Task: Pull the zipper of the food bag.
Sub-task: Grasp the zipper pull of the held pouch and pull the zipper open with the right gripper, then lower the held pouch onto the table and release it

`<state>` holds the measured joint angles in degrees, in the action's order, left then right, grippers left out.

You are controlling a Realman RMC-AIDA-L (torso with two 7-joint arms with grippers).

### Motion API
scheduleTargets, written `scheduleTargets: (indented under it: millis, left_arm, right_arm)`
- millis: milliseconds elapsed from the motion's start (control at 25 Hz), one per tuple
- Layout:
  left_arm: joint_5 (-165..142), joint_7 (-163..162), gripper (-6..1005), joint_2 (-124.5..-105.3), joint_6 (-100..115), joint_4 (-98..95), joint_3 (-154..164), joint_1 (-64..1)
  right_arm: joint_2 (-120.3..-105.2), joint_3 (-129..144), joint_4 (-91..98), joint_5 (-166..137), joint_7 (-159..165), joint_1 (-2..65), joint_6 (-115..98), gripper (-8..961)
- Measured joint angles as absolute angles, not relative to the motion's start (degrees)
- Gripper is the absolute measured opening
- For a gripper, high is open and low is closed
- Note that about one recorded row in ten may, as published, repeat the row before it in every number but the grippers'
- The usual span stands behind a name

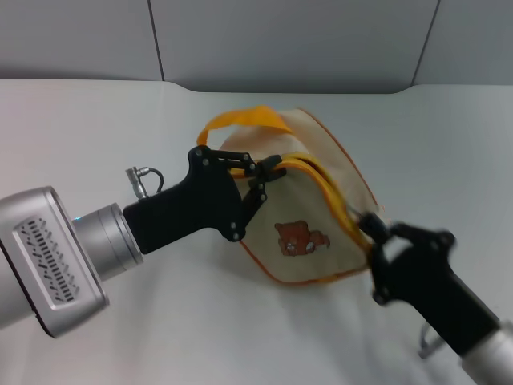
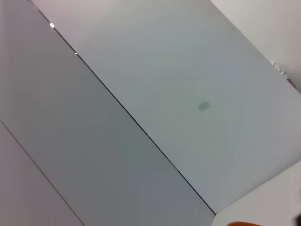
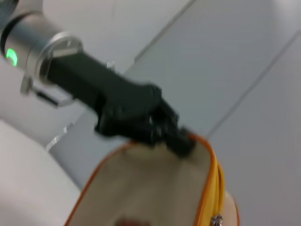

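The left pincer [image 1: 268, 172] pinches the food bag [image 1: 309, 224] by its top; the right pincer [image 1: 370, 227] nips the zipper [image 3: 216, 219] on the bag's right.

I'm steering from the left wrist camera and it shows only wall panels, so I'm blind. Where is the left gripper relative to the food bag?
Observer: The left gripper is clamped on the upper end of the food bag, beside the orange-yellow handle.
Operator: And the right one?
Observer: The right gripper is at the opposite, lower end of the zip track, against the bag's edge.
Operator: Is the zipper visible?
Observer: Yes, in the right wrist view. The small silver zipper sits on the yellow-trimmed track, apart from the left gripper.
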<state>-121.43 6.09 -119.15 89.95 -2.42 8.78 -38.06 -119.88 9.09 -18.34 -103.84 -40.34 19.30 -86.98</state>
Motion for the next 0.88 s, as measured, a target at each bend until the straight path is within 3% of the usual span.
scheduleTargets:
  millis: [280,720,880]
  left_arm:
    - [-121.4,5.47,115,-119.11,89.96,-2.81,8.7,-38.04]
    - [-120.65,3.3,133,-119.14,84.27,3.71,4.87,-32.2]
    - [-120.81,1.7,139,-119.07,82.96,6.64,3.39,-28.79]
  right_arm:
    - [-119.88,7.09,-14.25,-103.42,-39.74,11.26,-86.23,60]
    - [-119.4,6.96,-14.63,-104.39,-35.11,11.45,-94.97,145]
    - [-118.74,7.45,-10.71,-107.49,-18.78,12.79,-99.1,300]
